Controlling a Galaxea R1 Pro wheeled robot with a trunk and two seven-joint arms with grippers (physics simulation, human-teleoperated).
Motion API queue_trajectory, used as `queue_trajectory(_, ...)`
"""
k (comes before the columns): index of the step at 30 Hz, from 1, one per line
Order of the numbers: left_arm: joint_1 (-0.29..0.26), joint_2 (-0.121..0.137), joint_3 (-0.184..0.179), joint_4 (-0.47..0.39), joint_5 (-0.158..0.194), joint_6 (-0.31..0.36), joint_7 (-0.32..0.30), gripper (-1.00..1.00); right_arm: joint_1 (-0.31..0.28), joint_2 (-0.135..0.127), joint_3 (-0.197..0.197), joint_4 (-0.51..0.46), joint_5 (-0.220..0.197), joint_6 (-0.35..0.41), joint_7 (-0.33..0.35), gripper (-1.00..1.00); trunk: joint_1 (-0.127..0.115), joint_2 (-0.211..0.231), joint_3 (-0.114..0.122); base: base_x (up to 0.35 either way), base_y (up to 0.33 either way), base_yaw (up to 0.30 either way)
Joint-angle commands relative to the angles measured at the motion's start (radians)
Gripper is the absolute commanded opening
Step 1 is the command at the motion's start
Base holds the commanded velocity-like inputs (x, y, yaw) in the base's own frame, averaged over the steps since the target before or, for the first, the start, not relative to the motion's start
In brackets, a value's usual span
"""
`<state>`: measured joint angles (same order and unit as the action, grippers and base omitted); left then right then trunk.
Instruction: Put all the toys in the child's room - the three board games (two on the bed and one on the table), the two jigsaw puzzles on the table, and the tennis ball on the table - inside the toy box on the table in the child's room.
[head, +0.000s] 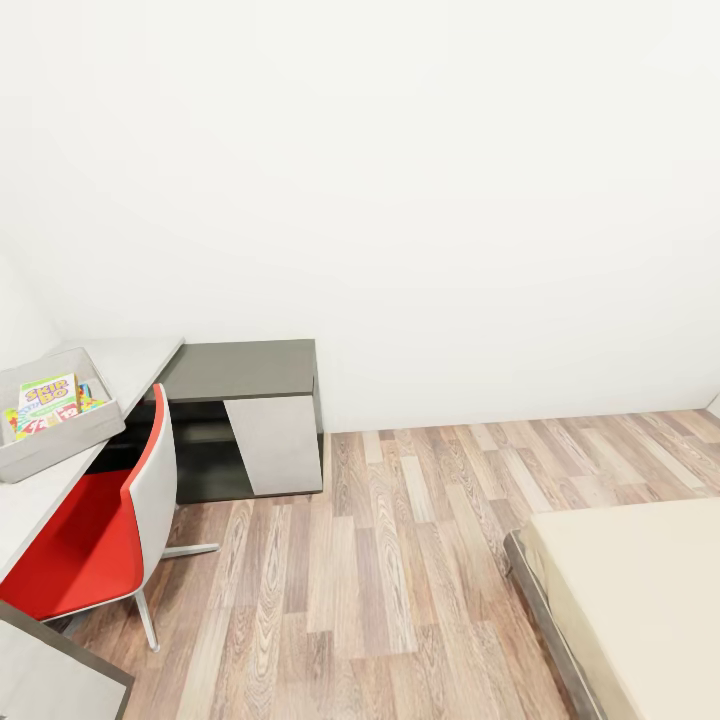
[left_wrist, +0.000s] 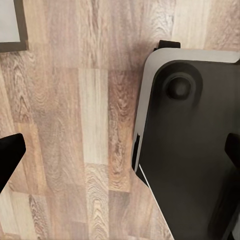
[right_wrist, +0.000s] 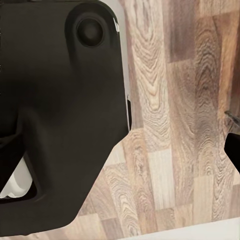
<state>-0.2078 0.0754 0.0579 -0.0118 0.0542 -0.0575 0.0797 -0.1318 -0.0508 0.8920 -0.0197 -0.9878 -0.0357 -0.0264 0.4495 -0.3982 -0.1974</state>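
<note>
The light grey toy box (head: 62, 446) stands on the pale table (head: 135, 358) at the left of the head view. Inside it lies a yellow-green board game (head: 47, 392) with big letters, on top of a pale one with red print (head: 64, 413). A multicoloured edge of a jigsaw puzzle (head: 90, 403) peeks out beside them. The tennis ball is hidden. The bed (head: 640, 600) at the lower right shows a bare cream mattress. My left gripper (left_wrist: 122, 155) hangs open over the wood floor, holding nothing. My right gripper (right_wrist: 120, 150) is likewise open over the floor.
A red chair (head: 95, 540) is tucked against the table. A dark grey cabinet (head: 250, 368) joins the table at the corner by the white wall. Wood-plank floor (head: 400, 560) lies between chair and bed. My own dark base (left_wrist: 195, 150) shows in both wrist views.
</note>
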Motion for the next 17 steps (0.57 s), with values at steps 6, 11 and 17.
queue_trajectory(6, -0.001, 0.000, 0.005, 0.001, 0.006, -0.004, 0.000, 1.00, 0.000, 0.000, 0.008, -0.002, -0.010, -0.001, -0.003, 1.00, 0.000, -0.002, -0.002, 0.000, 0.000, 0.000)
queue_trajectory(11, -0.001, 0.000, 0.005, 0.001, 0.006, -0.004, 0.000, 1.00, 0.000, 0.000, 0.008, -0.002, -0.009, -0.001, -0.003, 1.00, 0.000, -0.002, -0.002, 0.000, 0.000, 0.000)
queue_trajectory(17, -0.001, 0.000, 0.005, 0.001, 0.006, -0.004, 0.000, 1.00, 0.000, 0.000, 0.008, -0.002, -0.009, -0.001, -0.003, 1.00, 0.000, -0.002, -0.002, 0.000, 0.000, 0.000)
